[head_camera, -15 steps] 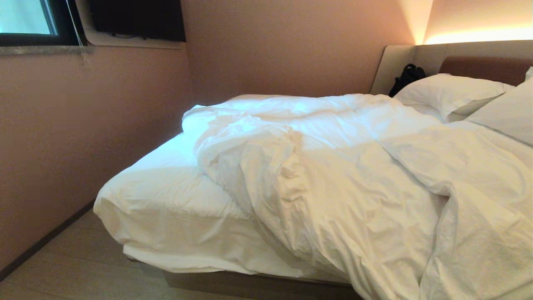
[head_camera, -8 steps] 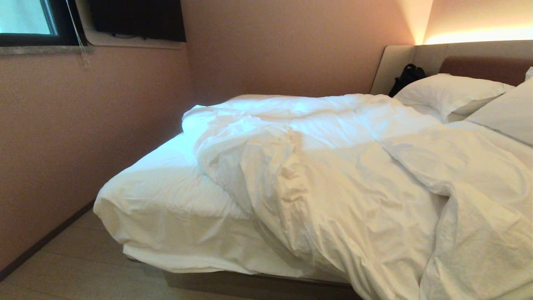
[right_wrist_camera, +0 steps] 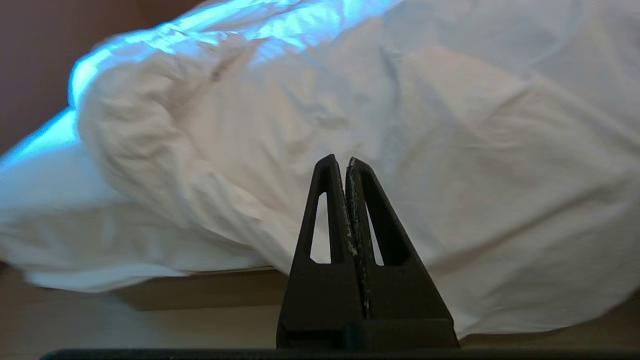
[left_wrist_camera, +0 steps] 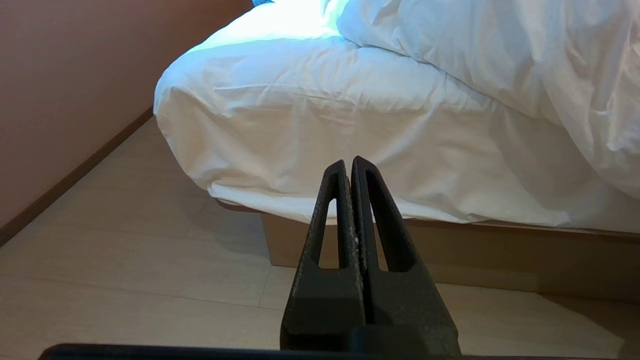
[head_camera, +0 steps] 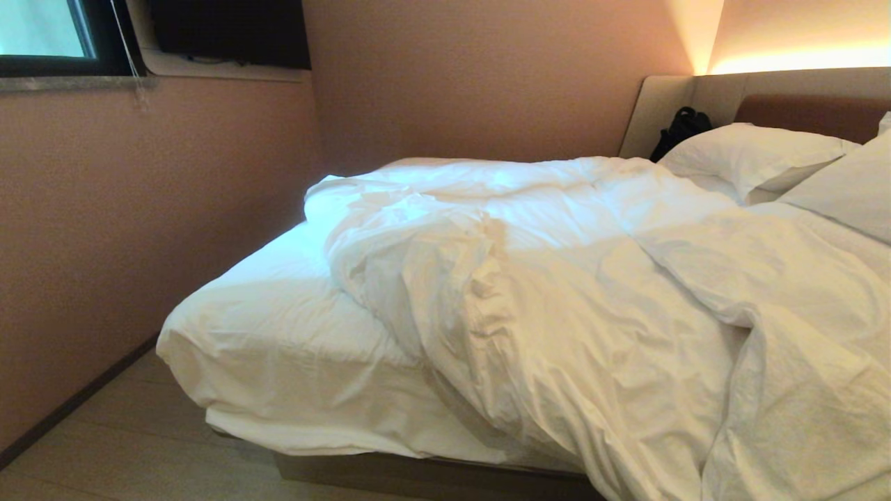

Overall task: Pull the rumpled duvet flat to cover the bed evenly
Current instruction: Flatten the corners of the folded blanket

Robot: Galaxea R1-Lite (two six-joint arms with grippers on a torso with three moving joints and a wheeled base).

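Observation:
The white duvet (head_camera: 571, 292) lies rumpled across the bed (head_camera: 431, 476), bunched toward the head end, and it hangs over the near side at the right. The foot corner shows only the fitted sheet (head_camera: 278, 327). Neither arm appears in the head view. My left gripper (left_wrist_camera: 348, 162) is shut and empty, low over the floor, pointing at the bed's foot corner and tan base (left_wrist_camera: 450, 255). My right gripper (right_wrist_camera: 339, 161) is shut and empty too, facing the hanging fold of the duvet (right_wrist_camera: 450, 150) a short way off.
A pink wall (head_camera: 104, 243) runs close along the foot of the bed, leaving a narrow strip of pale floor (head_camera: 125, 452). Two pillows (head_camera: 752, 156) and a black bag (head_camera: 679, 129) sit against the padded headboard (head_camera: 800, 94). A window (head_camera: 42, 31) is at the upper left.

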